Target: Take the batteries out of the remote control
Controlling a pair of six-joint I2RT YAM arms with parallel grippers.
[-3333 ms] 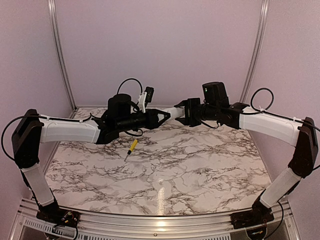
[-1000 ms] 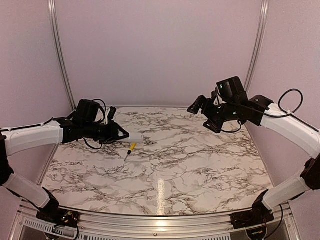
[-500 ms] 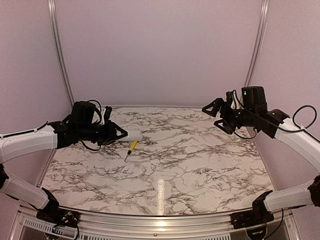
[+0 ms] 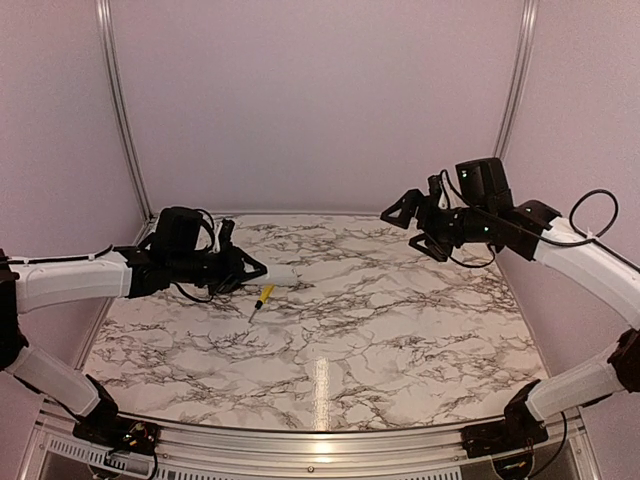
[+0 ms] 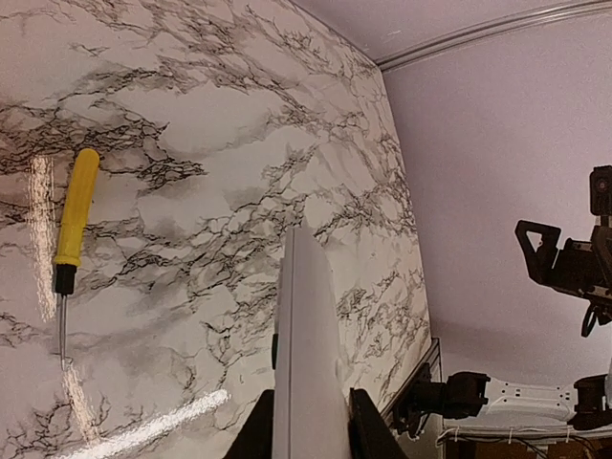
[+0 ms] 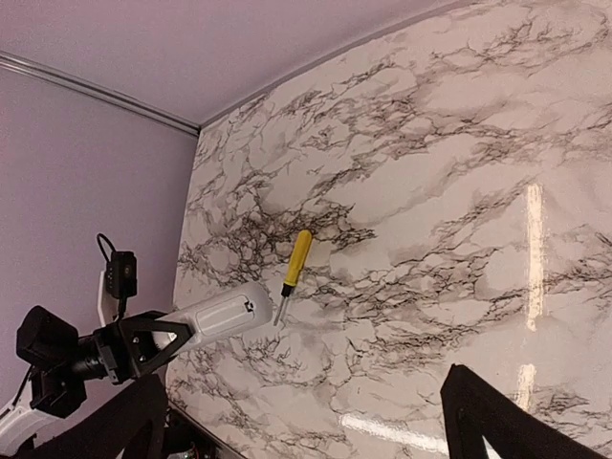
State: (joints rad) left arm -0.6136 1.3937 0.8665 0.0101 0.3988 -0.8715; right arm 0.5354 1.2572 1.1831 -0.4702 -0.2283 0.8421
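My left gripper (image 4: 256,269) is shut on the near end of the white remote control (image 4: 277,272) and holds it level, low over the table's back left. In the left wrist view the remote control (image 5: 306,335) juts out edge-on between the two black fingers (image 5: 251,438). The right wrist view shows the remote control (image 6: 218,314) with a closed panel on its upper face. The batteries are hidden. My right gripper (image 4: 408,230) hangs open and empty, high at the back right, and its fingers (image 6: 122,428) stand far apart.
A yellow-handled screwdriver (image 4: 262,297) lies on the marble table (image 4: 380,340) below the remote's tip, also seen as the screwdriver (image 5: 73,222) and the screwdriver (image 6: 294,259). Pink walls with aluminium posts (image 4: 118,110) enclose the table.
The grippers, together at the remote in mid-air earlier, now stand apart. The left has come down to the left with the remote. The right has swung out right, then back a little left.
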